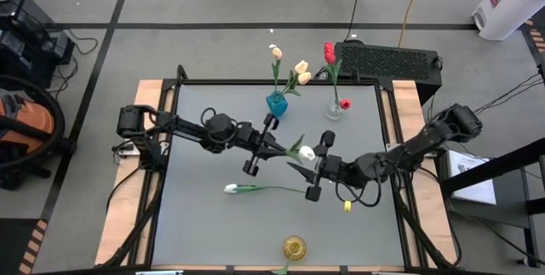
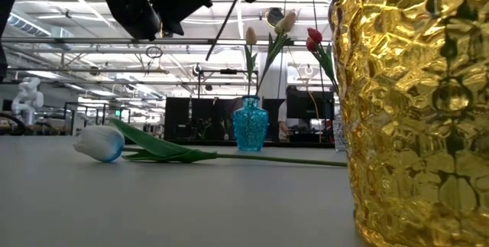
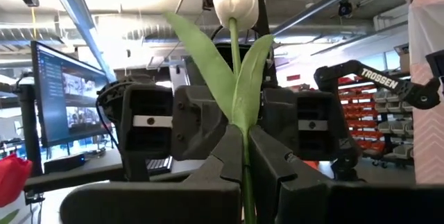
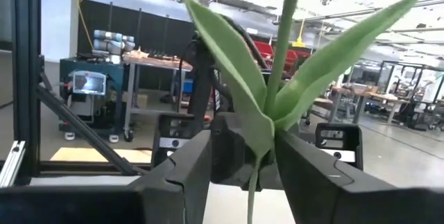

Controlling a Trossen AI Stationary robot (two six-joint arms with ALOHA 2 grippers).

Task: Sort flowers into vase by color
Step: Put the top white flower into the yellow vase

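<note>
Mid-tabletop (image 1: 196, 224), the left gripper (image 1: 274, 146) is clamped tight on the stem of a white tulip (image 1: 306, 152) held above the surface, while the facing right gripper (image 1: 312, 169) brackets that stem with jaws apart; another white tulip (image 1: 232, 189) lies flat nearer the front edge.

Your left arm reaches in from the left edge toward the table's middle, and its left gripper (image 3: 243, 161) is pinched tight. Your right arm comes in from the right side, bent at the elbow, with the right gripper (image 4: 253, 168) facing the left one, fingers spread.
</note>
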